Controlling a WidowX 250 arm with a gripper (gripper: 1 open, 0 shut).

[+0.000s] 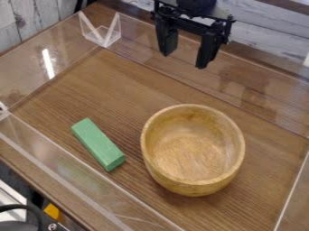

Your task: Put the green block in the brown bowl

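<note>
Nearest the camera lies the brown bowl (193, 149), a round, light wooden bowl with clear grain running across its hollow and a thick, smooth rim; it sits upright on the desk (121, 90) in the lower right of the view, and its inside holds nothing visible. Just to its left, apart from the rim and not touching it, the green block (97, 144) lies flat on the desk: a small, elongated rectangular bar in solid matte green, its top face a shade lighter than its narrow side. Its long axis runs diagonally, from the upper left toward the lower right, so that its nearer end points toward the foot of the bowl. The desk is a brown wood-grain surface, bordered by low clear walls (49, 50) that catch bright reflections on the left. At the top of the view, well apart from both block and bowl, the black gripper (190, 45) hangs above the desk, pointing downward, its fingers (208, 50) spread open with nothing between them.
</note>
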